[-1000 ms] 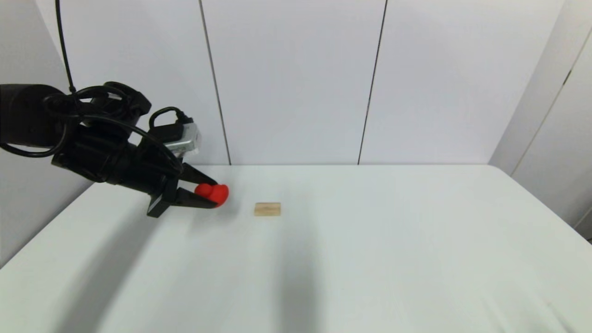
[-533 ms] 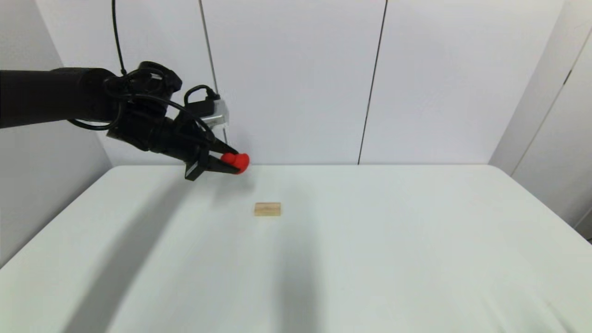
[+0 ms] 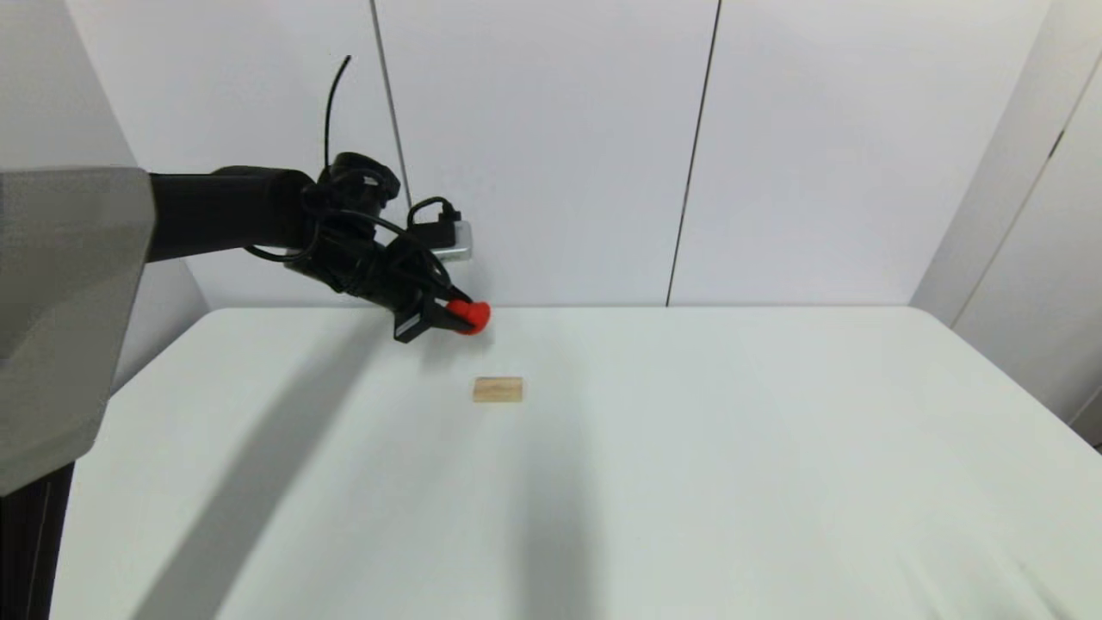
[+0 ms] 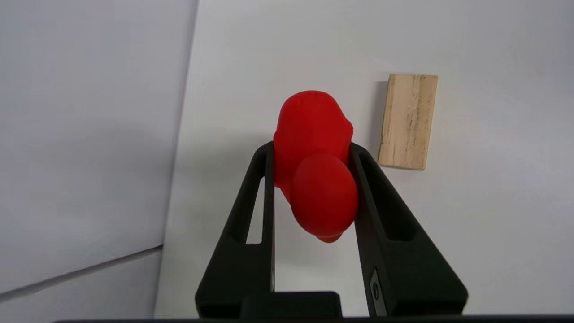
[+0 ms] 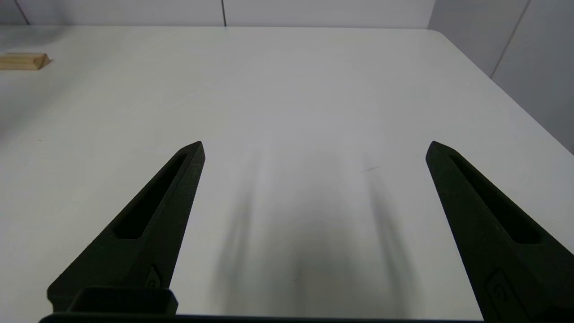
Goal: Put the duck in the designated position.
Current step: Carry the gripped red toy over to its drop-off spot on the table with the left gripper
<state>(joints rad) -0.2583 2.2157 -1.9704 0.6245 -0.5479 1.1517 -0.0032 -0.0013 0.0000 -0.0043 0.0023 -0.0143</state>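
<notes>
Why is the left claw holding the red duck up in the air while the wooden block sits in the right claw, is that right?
Not quite. The right claw is open and holds nothing, as the right wrist view shows. The block lies on the table. The left claw does hold the duck up.

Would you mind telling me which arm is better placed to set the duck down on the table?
Left. The left gripper already clamps the duck above the far tabletop behind the wooden block. The right gripper is open, empty and low over the near table.
</notes>
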